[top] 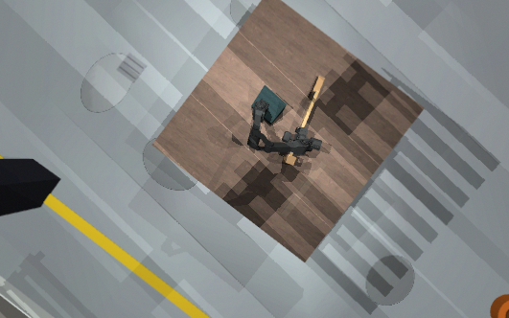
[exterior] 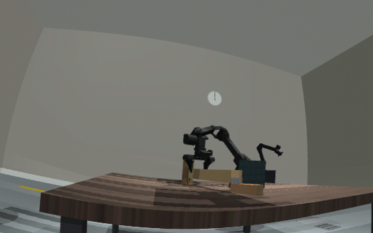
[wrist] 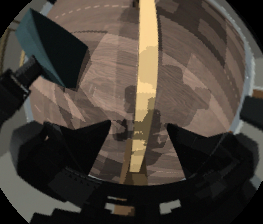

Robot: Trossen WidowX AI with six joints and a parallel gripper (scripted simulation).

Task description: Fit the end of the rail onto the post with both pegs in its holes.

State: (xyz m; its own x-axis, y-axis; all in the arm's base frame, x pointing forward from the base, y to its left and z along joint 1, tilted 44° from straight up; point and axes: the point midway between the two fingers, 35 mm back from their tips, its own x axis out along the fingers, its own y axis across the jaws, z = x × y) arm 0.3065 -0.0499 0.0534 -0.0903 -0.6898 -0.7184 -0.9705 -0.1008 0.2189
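Items as I see them from my station:

1. Rail [exterior: 217,174]: long, light wood. In the exterior view it runs level above the tabletop [exterior: 126,196], its near end against the post [exterior: 187,172] and its far end at the footboard block [exterior: 246,189]. From the top view it lies as a thin pale strip across the brown surface. The pegs and holes are too small for me to tell apart.

2. Post: short, upright, light wood, standing just under the fingers in the exterior view.

3. Footboard block: low wooden block at the rail's far end; I see a small grey piece there, but cannot make out how the rail sits in it.

4. Gripper [wrist: 139,137]: poised directly over the rail near the post end. In the wrist view I see the fingers spread wide, one on each side of the rail, with tabletop visible between each and the wood. Released; nothing grasped.

5. Teal box [top: 269,104]: at the arm's base, beside the rail.
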